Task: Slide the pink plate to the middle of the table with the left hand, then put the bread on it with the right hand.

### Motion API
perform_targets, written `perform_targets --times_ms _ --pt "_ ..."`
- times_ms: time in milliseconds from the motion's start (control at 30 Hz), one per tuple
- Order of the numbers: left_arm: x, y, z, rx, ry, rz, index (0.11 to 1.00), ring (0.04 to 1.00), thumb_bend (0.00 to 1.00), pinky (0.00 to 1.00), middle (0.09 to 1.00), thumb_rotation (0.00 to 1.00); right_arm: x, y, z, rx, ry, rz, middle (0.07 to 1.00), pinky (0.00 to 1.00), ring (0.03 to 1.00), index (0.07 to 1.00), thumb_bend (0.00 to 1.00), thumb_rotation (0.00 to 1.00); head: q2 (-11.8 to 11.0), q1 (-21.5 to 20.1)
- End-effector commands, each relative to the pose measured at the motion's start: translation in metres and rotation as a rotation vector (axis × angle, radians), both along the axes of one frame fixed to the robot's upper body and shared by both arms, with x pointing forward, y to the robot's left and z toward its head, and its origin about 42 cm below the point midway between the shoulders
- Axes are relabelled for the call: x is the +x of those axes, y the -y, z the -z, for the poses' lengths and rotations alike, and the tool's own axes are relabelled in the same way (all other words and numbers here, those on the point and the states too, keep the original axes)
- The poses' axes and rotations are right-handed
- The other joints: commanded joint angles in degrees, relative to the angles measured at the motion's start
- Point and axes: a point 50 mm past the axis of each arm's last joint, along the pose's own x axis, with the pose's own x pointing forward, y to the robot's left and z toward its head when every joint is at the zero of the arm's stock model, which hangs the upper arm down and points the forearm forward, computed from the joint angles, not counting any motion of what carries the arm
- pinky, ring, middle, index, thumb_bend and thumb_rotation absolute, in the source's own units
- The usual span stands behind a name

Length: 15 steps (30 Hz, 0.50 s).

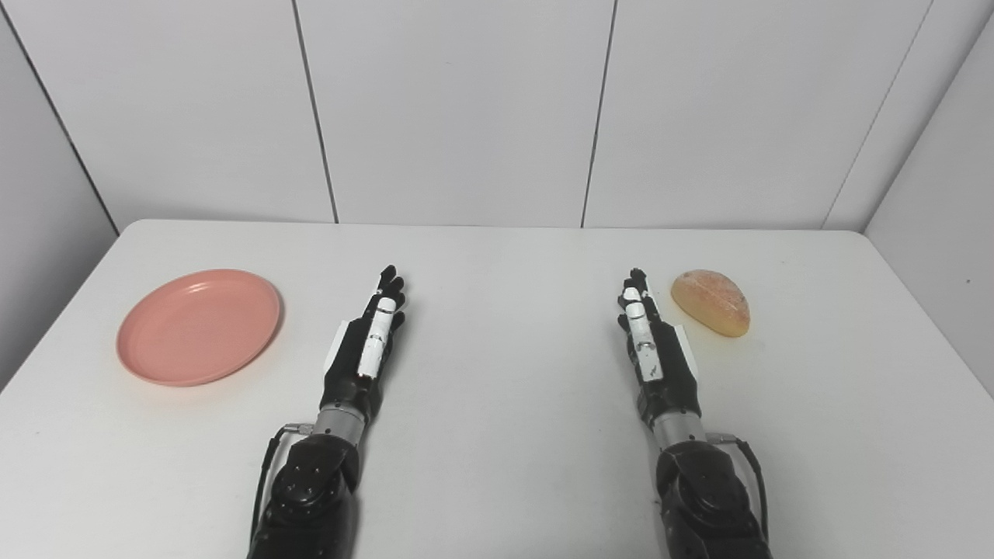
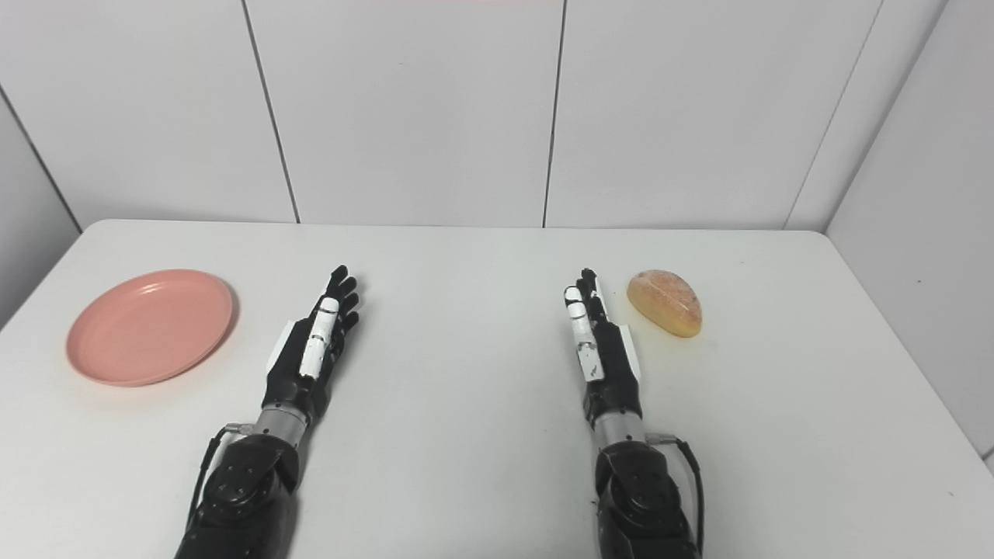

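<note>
White surface (image 1: 497, 435) lies wide open in the middle. Pink plate (image 1: 198, 326) sits far left, near that edge. Left hand (image 1: 369, 341) and right hand (image 1: 652, 341) stretched flat, fingers extended, holding nothing. Bread (image 1: 710, 302) just right of the right hand, untouched.

Both arms are cased in glossy black shells dotted with small screws. A silver metal wrist ring joins each to a black hand, left hand (image 1: 365, 345) and right hand (image 1: 656, 349), marked with white plates. A thin black cable is looped beside each wrist.
</note>
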Motion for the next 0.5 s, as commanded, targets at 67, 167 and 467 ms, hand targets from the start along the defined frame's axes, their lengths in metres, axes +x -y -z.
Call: perform_targets --times_ms 67,167,467 --pt "0.007 0.01 -0.014 0.034 0.071 0.0 0.999 1.0 0.46 1.0 1.0 1.0 0.006 0.005 -0.028 0.021 0.105 -0.023 1.0 1.0 0.994 1.0 0.54 0.95 -0.7 3.9" --pt "0.005 0.018 -0.012 0.086 0.065 -0.03 0.982 1.0 0.5 1.0 0.997 1.0 0.004 0.015 -0.028 0.031 0.096 -0.031 1.0 1.0 1.0 1.0 0.55 0.93 -1.5 7.9" --pt "0.008 0.039 -0.007 0.019 0.087 -0.008 0.999 1.0 0.51 1.0 1.0 1.0 0.005 0.039 -0.02 0.038 0.092 -0.026 1.0 1.0 0.991 1.0 0.6 0.86 -3.2 13.8"
